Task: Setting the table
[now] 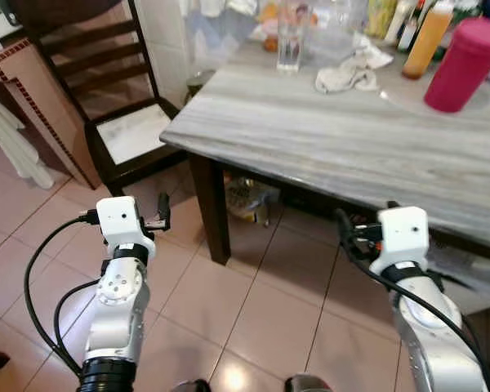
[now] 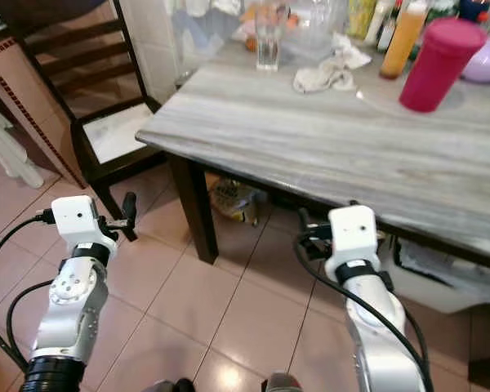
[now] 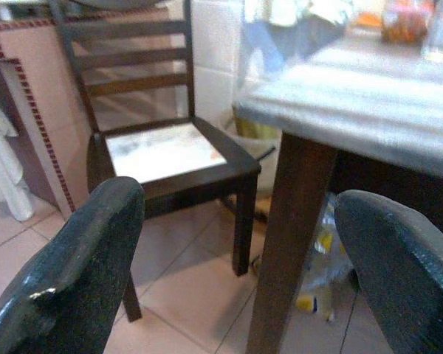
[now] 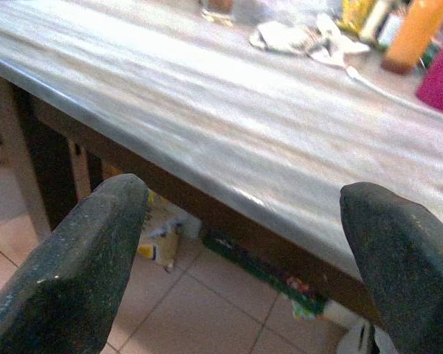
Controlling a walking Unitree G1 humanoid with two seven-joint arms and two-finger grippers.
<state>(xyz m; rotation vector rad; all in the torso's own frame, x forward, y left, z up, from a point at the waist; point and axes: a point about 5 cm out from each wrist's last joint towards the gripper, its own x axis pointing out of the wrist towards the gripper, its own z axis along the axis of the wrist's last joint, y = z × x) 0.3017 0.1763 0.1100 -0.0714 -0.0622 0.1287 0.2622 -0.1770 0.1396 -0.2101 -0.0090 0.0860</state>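
While held out at about tabletop height over the tiled floor [image 1: 253,310], both arms stopped short of the grey wood-grain table [image 1: 327,139]. Left gripper [image 3: 244,273] w/ fingers [image 3: 74,273] spread wide apart, nothing between them, touching nothing; aimed at the table's dark corner leg [image 3: 288,243] and a dark wooden chair [image 3: 170,147] w/ pale seat just beyond. Right gripper [image 4: 258,265] likewise wide open, fingers [image 4: 81,258] empty and clear of contact, facing the table's near edge from just above tabletop level.

On the tabletop, all at the far side, well away from both grippers: clear drinking glass [image 1: 292,41] upright near the far edge, crumpled white cloth [image 1: 347,73] just beside it to the right, orange bottle [image 1: 429,41] further right, tall magenta cup [image 1: 463,65] upright near the right end, w/ a pale purple thing [image 2: 486,59] behind it, too cut off to identify. More bottles and jars along the back, blurred. Near half of the tabletop bare.

Under the table, a yellow-printed bag [image 1: 249,200] on the floor by the corner leg. White cloth hanging at far left against the tiled counter side.
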